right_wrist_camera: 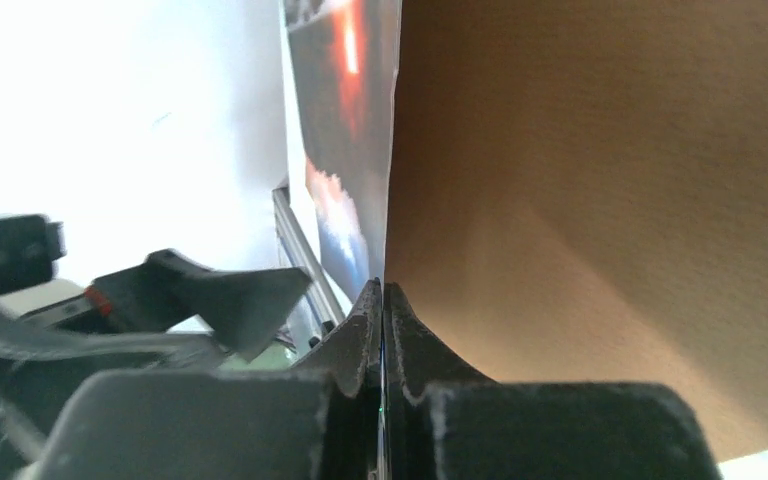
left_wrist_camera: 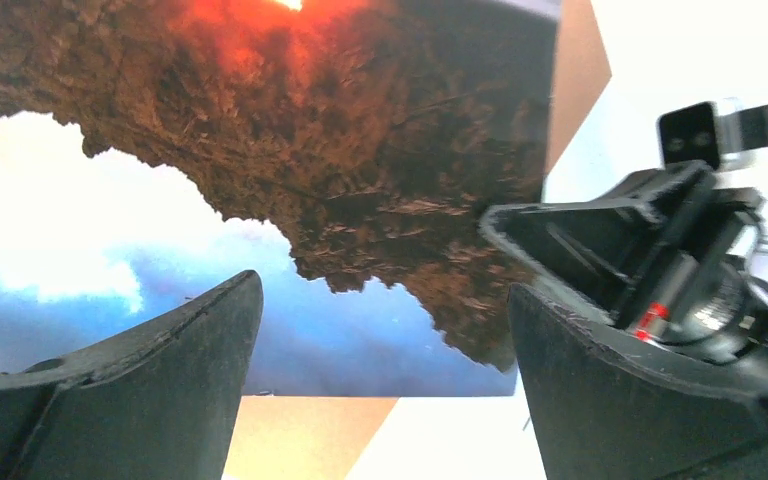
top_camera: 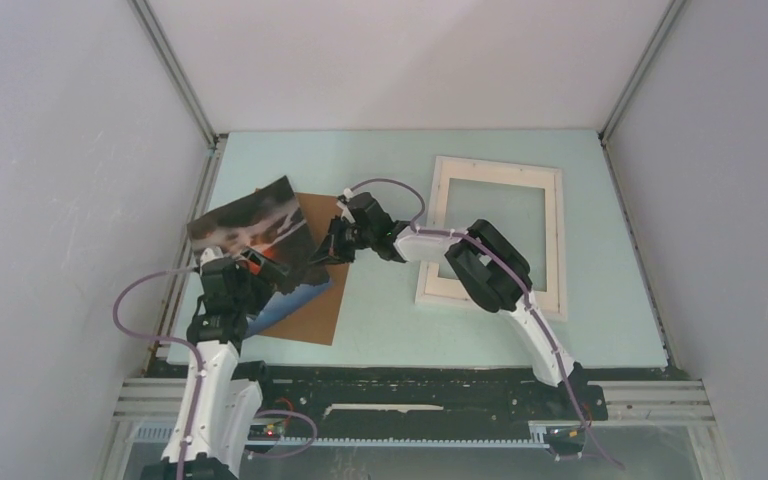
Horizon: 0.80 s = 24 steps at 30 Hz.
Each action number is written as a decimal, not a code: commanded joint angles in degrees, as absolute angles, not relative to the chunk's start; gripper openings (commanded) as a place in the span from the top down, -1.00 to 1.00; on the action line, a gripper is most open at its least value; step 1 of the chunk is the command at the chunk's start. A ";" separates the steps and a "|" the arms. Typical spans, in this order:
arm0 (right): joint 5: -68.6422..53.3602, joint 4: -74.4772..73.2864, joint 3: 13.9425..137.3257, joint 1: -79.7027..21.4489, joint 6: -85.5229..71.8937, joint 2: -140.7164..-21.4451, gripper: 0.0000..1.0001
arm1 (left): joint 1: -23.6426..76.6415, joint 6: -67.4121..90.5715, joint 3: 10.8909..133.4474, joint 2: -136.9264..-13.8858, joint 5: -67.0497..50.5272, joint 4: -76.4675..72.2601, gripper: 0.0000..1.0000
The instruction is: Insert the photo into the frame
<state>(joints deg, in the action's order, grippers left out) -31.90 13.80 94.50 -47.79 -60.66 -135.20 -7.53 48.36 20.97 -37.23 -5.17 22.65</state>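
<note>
At the far left I see my left gripper. Its two fingers stand as wide apart as they go, and they hold nothing. In the left wrist view, the photo fills the space beyond them, with its dark cloud, its blue part and its red-orange glow, but no finger touches it there.

The photo is at the left side of the table. It is not flat: it is lifted and tilted, its far left corner is high, and its near part comes down under the left gripper. Under it and a little to the right lies the brown backing board, flat on the table. One corner of the board shows beyond the right edge of the photo.

At this right edge is my right gripper, which reaches across from the right arm. In the right wrist view its fingers are pressed together, and the thin edge of the photo runs down exactly between their tips. So the right gripper pinches the photo, with the brown board behind it.

Further right, well apart from the photo, the frame lies flat on the table. The right arm crosses over its near left part.
</note>
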 commanded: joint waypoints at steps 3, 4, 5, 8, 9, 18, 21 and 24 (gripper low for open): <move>-25.03 -4.98 98.06 -47.59 -47.24 -126.10 1.00 | -7.64 42.47 32.96 -33.13 -8.66 30.13 -1.00; -24.26 -8.36 97.70 -47.16 -43.67 -123.02 1.00 | -7.67 42.00 33.89 -32.82 -9.51 30.14 -1.00; -24.08 -11.66 97.04 -46.48 -40.57 -120.11 1.00 | -7.74 41.45 35.05 -32.79 -10.13 30.19 -1.00; -25.61 -19.64 92.45 -43.76 -32.35 -111.37 1.00 | -7.67 41.42 37.45 -33.43 -12.84 30.89 -1.00; -26.42 -22.44 90.89 -42.25 -31.00 -108.59 1.00 | -7.67 42.04 37.34 -34.12 -14.77 30.09 -1.00; -34.18 -42.20 79.05 -18.70 -20.30 -81.12 1.00 | -6.87 43.29 37.79 -40.34 -25.21 25.57 -1.00; -32.07 -51.98 80.86 -9.27 -16.39 -74.81 1.00 | -5.07 43.76 38.21 -42.29 -26.16 23.75 -1.00; -21.60 -59.54 83.75 -2.95 -13.33 -70.51 1.00 | -2.05 43.73 39.45 -45.02 -25.64 22.86 -0.99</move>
<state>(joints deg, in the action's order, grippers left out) -30.22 -44.80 80.16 -8.01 -20.73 -75.94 -5.15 43.59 35.48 -42.39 -23.16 26.46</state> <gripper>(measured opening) 0.007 0.996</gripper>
